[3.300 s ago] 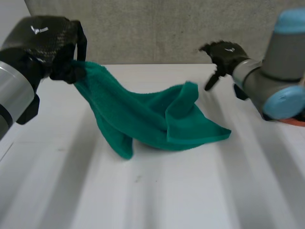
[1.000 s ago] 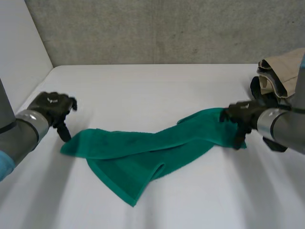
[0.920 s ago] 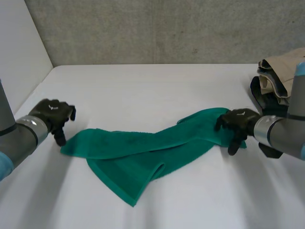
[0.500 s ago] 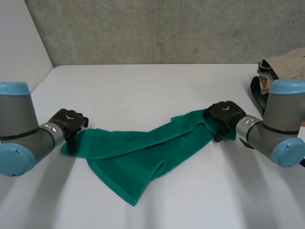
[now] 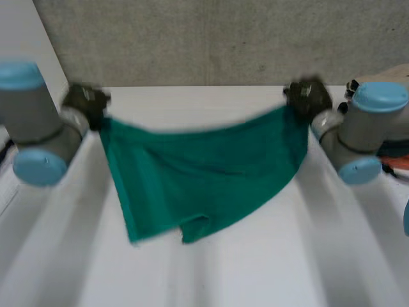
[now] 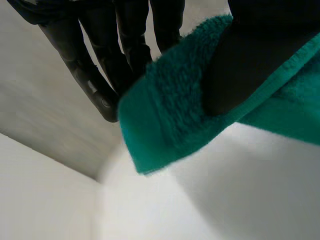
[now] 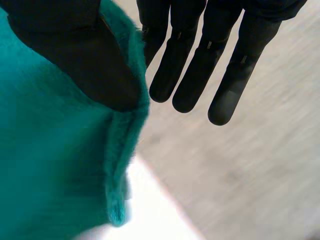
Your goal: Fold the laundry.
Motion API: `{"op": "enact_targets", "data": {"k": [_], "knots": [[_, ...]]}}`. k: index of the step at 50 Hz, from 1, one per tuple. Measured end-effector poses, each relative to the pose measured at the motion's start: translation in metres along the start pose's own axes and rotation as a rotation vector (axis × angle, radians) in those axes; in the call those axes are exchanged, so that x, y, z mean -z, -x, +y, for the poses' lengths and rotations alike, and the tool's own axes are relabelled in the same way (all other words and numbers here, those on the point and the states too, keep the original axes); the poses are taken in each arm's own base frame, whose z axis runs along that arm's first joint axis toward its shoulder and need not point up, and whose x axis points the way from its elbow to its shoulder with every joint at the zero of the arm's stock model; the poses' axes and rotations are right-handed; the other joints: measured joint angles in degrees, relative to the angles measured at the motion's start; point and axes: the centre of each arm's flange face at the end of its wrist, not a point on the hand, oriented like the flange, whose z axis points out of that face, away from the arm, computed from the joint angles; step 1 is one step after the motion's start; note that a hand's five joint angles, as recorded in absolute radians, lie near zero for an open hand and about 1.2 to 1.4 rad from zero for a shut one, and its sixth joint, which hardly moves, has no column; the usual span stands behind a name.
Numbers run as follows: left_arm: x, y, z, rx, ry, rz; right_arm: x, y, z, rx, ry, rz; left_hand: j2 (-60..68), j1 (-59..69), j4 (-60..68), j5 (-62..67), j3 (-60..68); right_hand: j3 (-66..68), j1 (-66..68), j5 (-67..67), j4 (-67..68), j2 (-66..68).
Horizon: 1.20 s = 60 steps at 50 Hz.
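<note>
In the head view I read the green towel [image 5: 204, 173] hanging spread across the middle of the frame over the white table [image 5: 268, 275]. Its upper edge sags between the left hand [image 5: 86, 102] at upper left and the right hand [image 5: 308, 97] at upper right. In the left wrist view the left hand [image 6: 125, 45] pinches a corner of the green towel [image 6: 170, 115] between thumb and straight fingers; in the right wrist view the right hand [image 7: 80, 50] pinches another corner of it in the same way.
</note>
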Motion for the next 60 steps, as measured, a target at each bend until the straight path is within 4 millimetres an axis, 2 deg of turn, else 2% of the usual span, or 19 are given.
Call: {"op": "enact_targets", "data": {"k": [1,4,5,9,12,14,17,18,21,25,27,32,35,37,39,43,47,54,60], "knots": [[-0.003,0.019,-0.029,0.019,-0.091,-0.07,-0.011,-0.014,-0.02,0.023,-0.101,0.063,0.0,0.0,0.0,0.0,0.0,0.0,0.16,0.59,0.0,0.0],[-0.003,0.041,-0.061,0.051,-0.192,-0.15,-0.021,-0.029,-0.045,0.046,-0.216,0.134,0.0,0.0,0.0,0.0,0.0,0.01,1.15,0.94,0.01,0.0],[0.001,0.065,-0.091,0.103,-0.299,-0.24,-0.028,-0.048,-0.073,0.063,-0.344,0.217,0.06,0.0,0.02,0.0,0.03,0.01,1.9,0.94,0.05,0.0],[0.018,0.109,-0.141,0.238,-0.511,-0.397,-0.03,-0.079,-0.121,0.063,-0.549,0.336,0.06,0.0,0.02,0.0,0.04,0.01,2.0,1.08,0.08,0.0],[0.026,0.122,-0.157,0.3,-0.596,-0.437,-0.028,-0.089,-0.136,0.05,-0.605,0.357,0.06,0.0,0.02,0.0,0.04,0.01,2.0,1.1,0.08,0.0],[0.029,0.125,-0.159,0.33,-0.622,-0.438,-0.025,-0.094,-0.147,0.024,-0.636,0.348,0.06,0.0,0.02,0.0,0.04,0.01,2.0,1.18,0.12,0.0],[0.027,0.122,-0.154,0.34,-0.607,-0.422,-0.022,-0.095,-0.149,0.001,-0.628,0.322,0.06,0.0,0.02,0.0,0.04,0.01,2.0,1.22,0.15,0.0],[0.021,0.113,-0.139,0.339,-0.554,-0.393,-0.018,-0.094,-0.144,-0.025,-0.593,0.285,0.06,0.0,0.02,0.0,0.04,0.01,2.0,1.21,0.19,0.0],[0.014,0.101,-0.114,0.333,-0.466,-0.354,-0.014,-0.092,-0.13,-0.052,-0.531,0.248,0.06,0.0,0.02,0.0,0.04,0.01,2.0,1.21,0.2,0.0],[0.007,0.082,-0.079,0.324,-0.346,-0.302,-0.006,-0.083,-0.101,-0.084,-0.417,0.194,0.06,0.0,0.03,0.0,0.04,0.01,2.0,1.22,0.2,0.0],[0.004,0.066,-0.053,0.317,-0.258,-0.261,0.002,-0.072,-0.077,-0.107,-0.32,0.138,0.06,0.0,0.03,0.0,0.04,0.01,2.0,1.22,0.2,0.0],[0.004,0.031,-0.002,0.288,-0.085,-0.164,0.026,-0.038,-0.027,-0.164,-0.109,-0.015,0.06,0.0,0.03,0.0,0.04,0.02,2.0,1.22,0.21,0.0],[0.006,0.016,0.02,0.266,-0.014,-0.116,0.039,-0.021,-0.006,-0.196,-0.015,-0.09,0.06,0.0,0.03,0.0,0.04,0.02,2.0,1.24,0.21,0.0],[0.008,0.001,0.04,0.237,0.049,-0.07,0.055,-0.001,0.015,-0.231,0.092,-0.176,0.05,0.0,0.02,0.0,0.04,0.02,2.0,1.24,0.21,0.0],[0.009,-0.008,0.052,0.213,0.089,-0.039,0.064,0.011,0.026,-0.244,0.155,-0.224,-0.08,-0.02,-0.03,0.0,-0.01,0.02,2.0,1.25,0.21,0.0],[0.01,-0.019,0.067,0.173,0.138,0.001,0.075,0.025,0.042,-0.234,0.251,-0.282,-1.79,-0.16,-1.87,0.0,-1.45,0.02,2.0,1.23,0.21,0.0],[0.011,-0.023,0.071,0.149,0.157,0.018,0.078,0.026,0.049,-0.215,0.305,-0.287,-1.93,-0.15,-2.03,0.0,-1.62,-0.54,1.9,0.49,-0.57,-0.3],[0.016,-0.015,0.061,0.148,0.139,0.008,0.074,0.011,0.054,-0.23,0.373,-0.192,-1.93,-0.13,-1.99,0.0,-1.62,-18.73,-14.99,-18.4,-19.0,-18.33],[0.018,-0.007,0.055,0.163,0.122,-0.006,0.068,-0.004,0.062,-0.304,0.412,-0.081,-1.83,0.0,-1.89,0.0,-1.54,-22.35,-18.21,-22.82,-23.07,-22.29]]}}
